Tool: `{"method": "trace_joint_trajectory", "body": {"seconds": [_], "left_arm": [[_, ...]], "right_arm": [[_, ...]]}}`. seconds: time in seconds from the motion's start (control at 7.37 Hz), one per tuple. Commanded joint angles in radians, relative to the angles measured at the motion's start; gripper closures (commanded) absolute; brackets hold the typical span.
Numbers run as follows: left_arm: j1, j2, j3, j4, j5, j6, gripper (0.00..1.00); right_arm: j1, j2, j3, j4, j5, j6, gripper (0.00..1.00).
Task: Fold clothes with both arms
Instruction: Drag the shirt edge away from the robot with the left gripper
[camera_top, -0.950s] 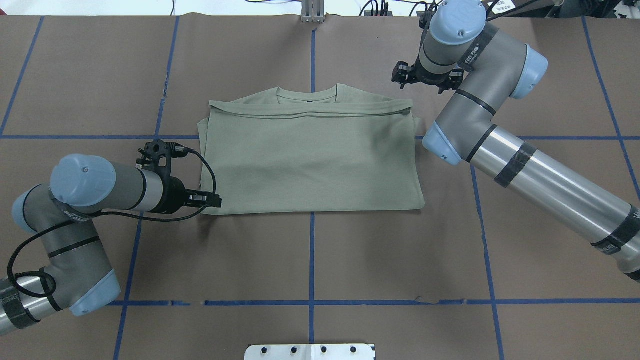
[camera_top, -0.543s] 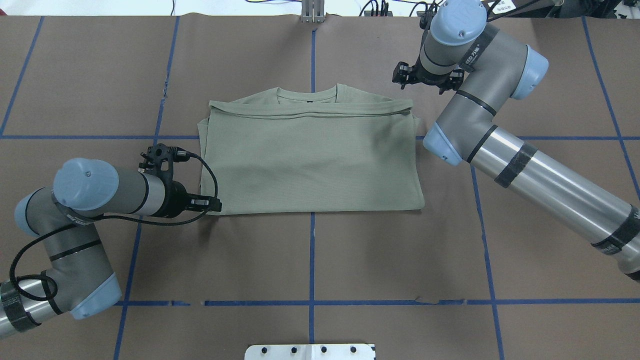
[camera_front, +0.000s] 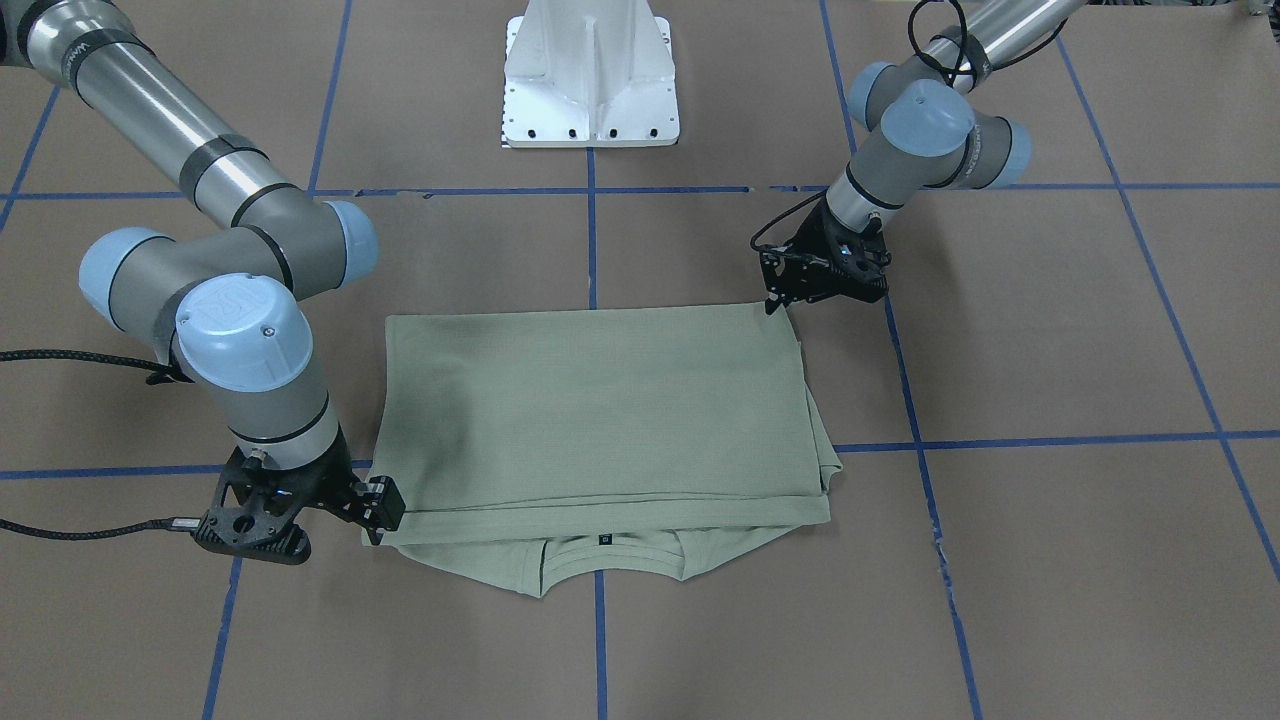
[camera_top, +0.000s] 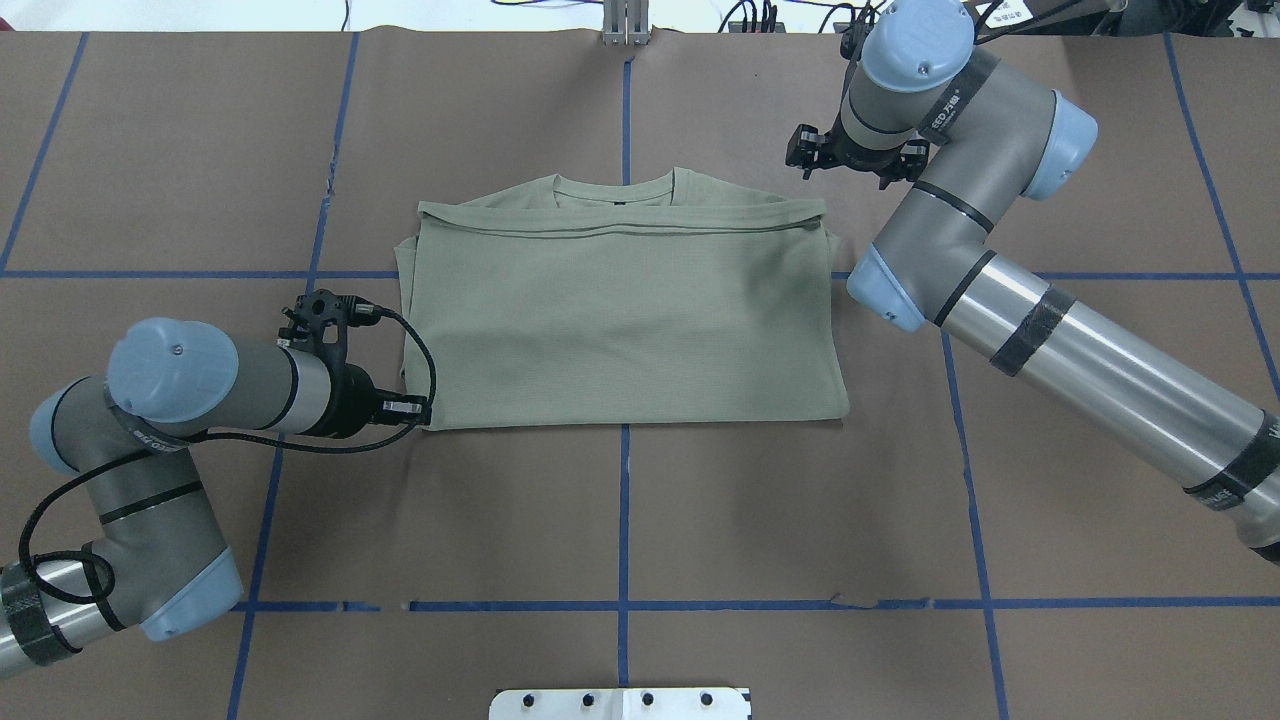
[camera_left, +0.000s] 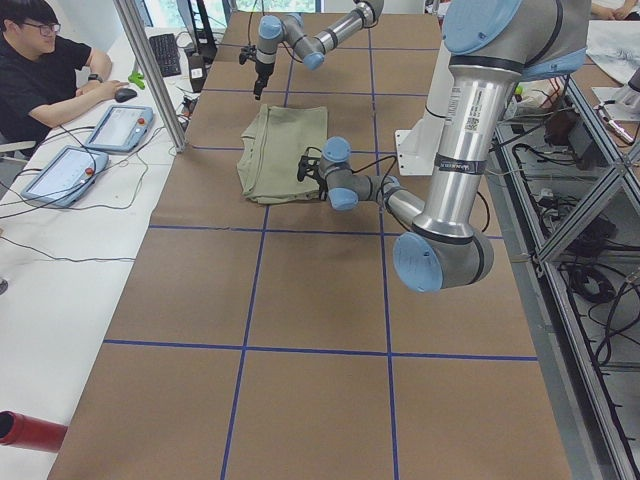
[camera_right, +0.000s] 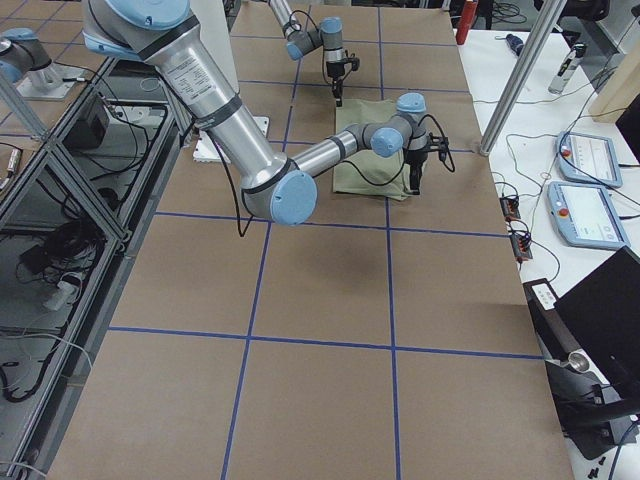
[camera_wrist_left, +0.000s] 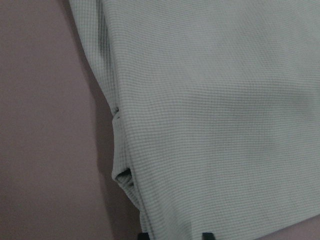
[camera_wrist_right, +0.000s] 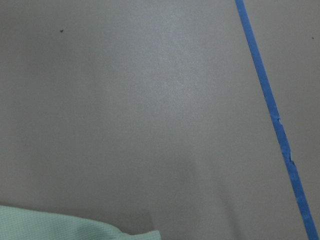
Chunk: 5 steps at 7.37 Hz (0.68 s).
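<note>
The left gripper (camera_top: 422, 409) has its fingers nearly shut at the near left corner of the folded green shirt (camera_top: 620, 320). The right gripper (camera_front: 383, 512) is beside the shirt's far right corner by the collar; it is wide open. The shirt lies flat mid-table (camera_top: 800, 500).

green shirt (camera_right: 358, 172) mid-table, L arm near, R arm far

Heads up, you can't tell how the left gripper (camera_top: 418, 409) jaws stand. Its wrist cam cuts the fingertips (camera_wrist_left: 207, 235) off at the bottom edge. The right gripper (camera_front: 388, 508) tips stick out past its wrist from overhead, though its cam only catches a sliver of shirt (camera_wrist_right: 75, 227). Both side views are too small to help.
</note>
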Motion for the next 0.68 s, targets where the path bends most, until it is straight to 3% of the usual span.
{"method": "trace_joint_trajectory", "body": {"seconds": [0.0,0.41,0.54], "left_arm": [[-0.015,0.032,-0.021,0.005,-0.007,0.014,1.00],[-0.206,0.032,0.005,0.114,-0.018,0.272,1.00],[-0.268,-0.023,0.076,0.142,-0.016,0.354,1.00]], "right_arm": [[0.000,0.000,0.000,0.000,0.000,0.000,0.00],[0.000,0.000,0.002,0.000,0.000,0.000,0.00],[0.000,0.001,0.003,0.000,0.000,0.000,0.00]]}}
